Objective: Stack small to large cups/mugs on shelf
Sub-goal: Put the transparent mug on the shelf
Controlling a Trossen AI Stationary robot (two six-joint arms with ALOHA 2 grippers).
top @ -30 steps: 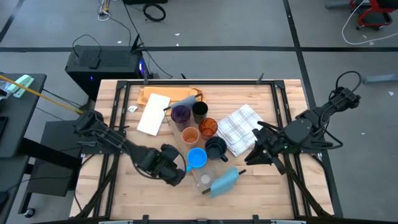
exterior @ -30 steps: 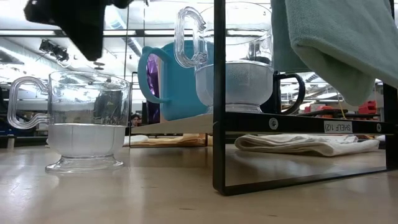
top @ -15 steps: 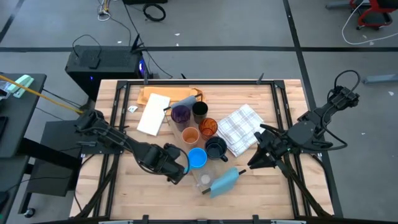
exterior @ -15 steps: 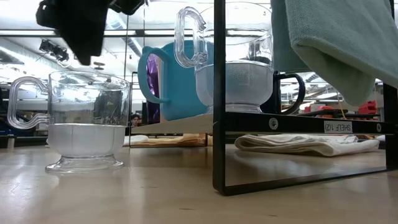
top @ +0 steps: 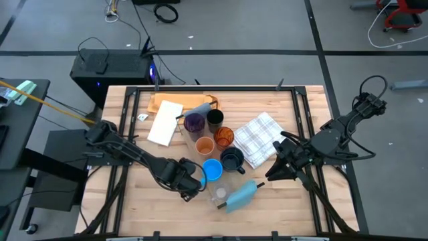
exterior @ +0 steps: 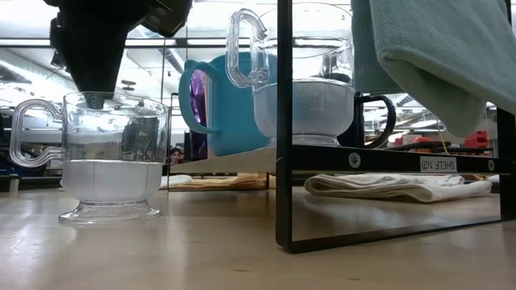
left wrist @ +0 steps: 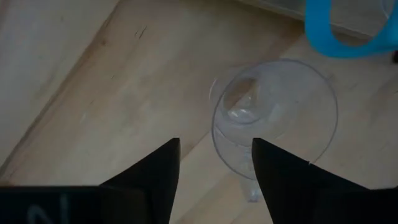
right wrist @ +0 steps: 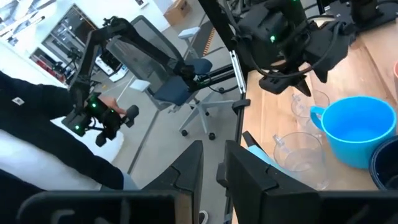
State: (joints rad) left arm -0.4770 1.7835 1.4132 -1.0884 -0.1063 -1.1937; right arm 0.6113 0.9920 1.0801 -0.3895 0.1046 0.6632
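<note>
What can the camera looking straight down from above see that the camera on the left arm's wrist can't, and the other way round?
Only the high view shows the whole table: the long pale wooden shelf carrying the purple tumbler, black cup and two orange cups, and, off the shelf, the white checked cloth and the waiting right gripper.

Only the left wrist view looks inside the small clear glass cup standing on the table, between the open left gripper fingers.

Both show the bright blue mug.

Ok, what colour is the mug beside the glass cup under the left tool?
Bright blue mug, clearest in the high view.
</note>
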